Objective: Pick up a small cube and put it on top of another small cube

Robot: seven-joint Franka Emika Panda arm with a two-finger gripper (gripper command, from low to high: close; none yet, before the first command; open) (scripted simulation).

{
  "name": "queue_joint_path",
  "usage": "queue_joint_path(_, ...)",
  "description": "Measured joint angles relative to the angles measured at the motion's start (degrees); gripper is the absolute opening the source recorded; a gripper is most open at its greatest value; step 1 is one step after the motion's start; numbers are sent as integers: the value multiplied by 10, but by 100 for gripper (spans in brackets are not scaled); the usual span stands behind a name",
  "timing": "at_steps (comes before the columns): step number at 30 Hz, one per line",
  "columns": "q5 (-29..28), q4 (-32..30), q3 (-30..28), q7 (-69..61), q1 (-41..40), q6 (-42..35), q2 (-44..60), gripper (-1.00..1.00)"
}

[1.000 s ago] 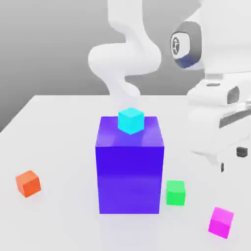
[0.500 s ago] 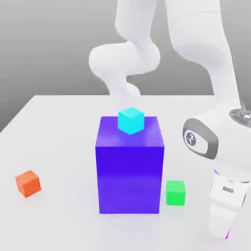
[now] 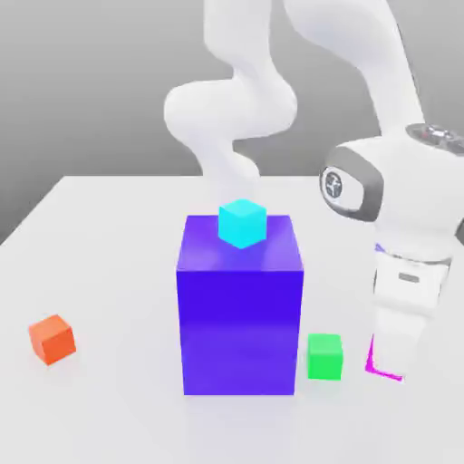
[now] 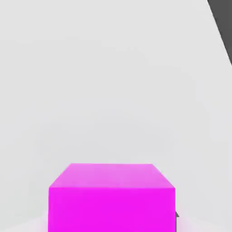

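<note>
Pincer [image 3: 388, 362], clenched on the small magenta cube [image 4: 111, 197], has risen off the table [image 3: 109, 272] since half a second ago.

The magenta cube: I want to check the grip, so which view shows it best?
The hand view: the magenta cube sits close and unobstructed, its top and one side face plain. In the exterior view, a magenta sliver peeks from behind the gripper, right of the green cube.
</note>
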Motion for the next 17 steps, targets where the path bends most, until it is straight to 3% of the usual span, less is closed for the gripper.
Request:
queue_joint_path(6, 70, -115, -25, -218, 19, -4, -116, -100)
queue_joint_path(13, 73, -126, -33, -246, 25, 106, -17, -100)
queue_joint_path(14, 66, -126, -36, -241, 25, 125, 2, 100)
queue_joint_path(17, 66, -126, -36, -241, 25, 125, 2, 100)
